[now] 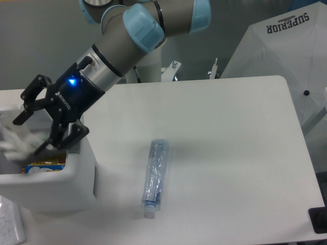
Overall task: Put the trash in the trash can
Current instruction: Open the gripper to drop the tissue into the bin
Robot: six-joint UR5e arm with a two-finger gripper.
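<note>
A crushed clear bottle [155, 177] lies on its side on the white worktop [230, 153], well apart from the bin. Its walls are creased and see-through with a faint blue tint, and its white cap points toward the near edge. The second piece of trash, a crumpled wrapper [15, 143], shows only as a pale, blurred smear over the open top of the trash can [76, 178], just beside the tool's fingertips; its marks cannot be made out in the blur.

The tool [28, 133] hangs over the trash can's mouth with its two black fingers [30, 97] spread wide apart, grasping nothing. The wrapper is loose from it, and the fingers touch neither the wrapper nor, as far as can be seen, the rim. A small blue light glows on the tool's dark body, which joins a grey metal wrist and an arm with pale blue joint covers.

The trash can is a boxy, pale grey-white plastic tub with rounded corners and a thick smooth rim, standing at the left end of the worktop. Inside it lies a blue and yellow packet [43, 167]. The worktop is matt, flat and round-cornered.
</note>
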